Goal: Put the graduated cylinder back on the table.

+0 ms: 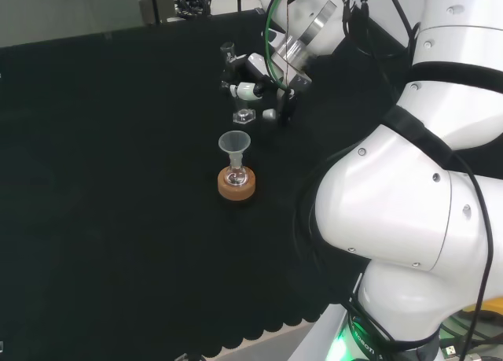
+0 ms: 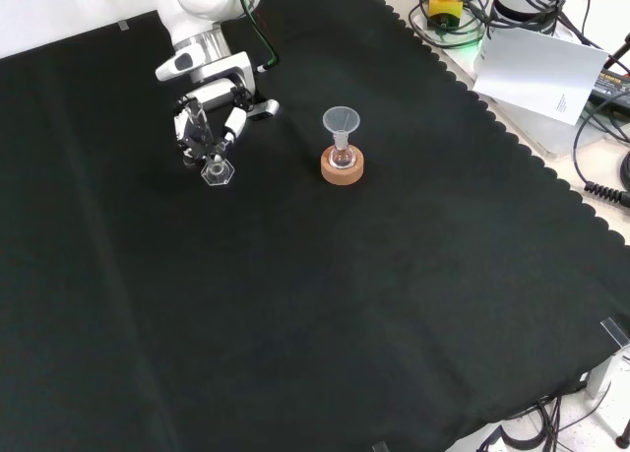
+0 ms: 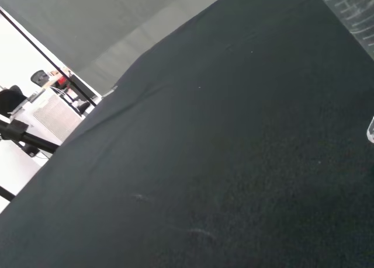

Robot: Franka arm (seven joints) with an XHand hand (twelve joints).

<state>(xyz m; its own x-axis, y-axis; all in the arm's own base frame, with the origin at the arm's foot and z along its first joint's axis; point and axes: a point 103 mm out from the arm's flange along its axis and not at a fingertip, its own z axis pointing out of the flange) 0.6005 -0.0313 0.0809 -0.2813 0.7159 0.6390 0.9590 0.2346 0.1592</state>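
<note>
Front view: robot hand (image 2: 207,127) curled round upright cylinder (image 2: 216,162), hexagonal foot at the surface (image 2: 295,304). Contact not resolvable.

Arm links: big, white, rounded shells with small dark screws, split by black bands at the joints.
Wrist: ribbed silver ring.
Cables: green and black, running along the upper links.
Base: green light glowing low down.
Hand (image 2: 210,127): black and white segments with rounded white fingertips (image 1: 269,115).
</note>
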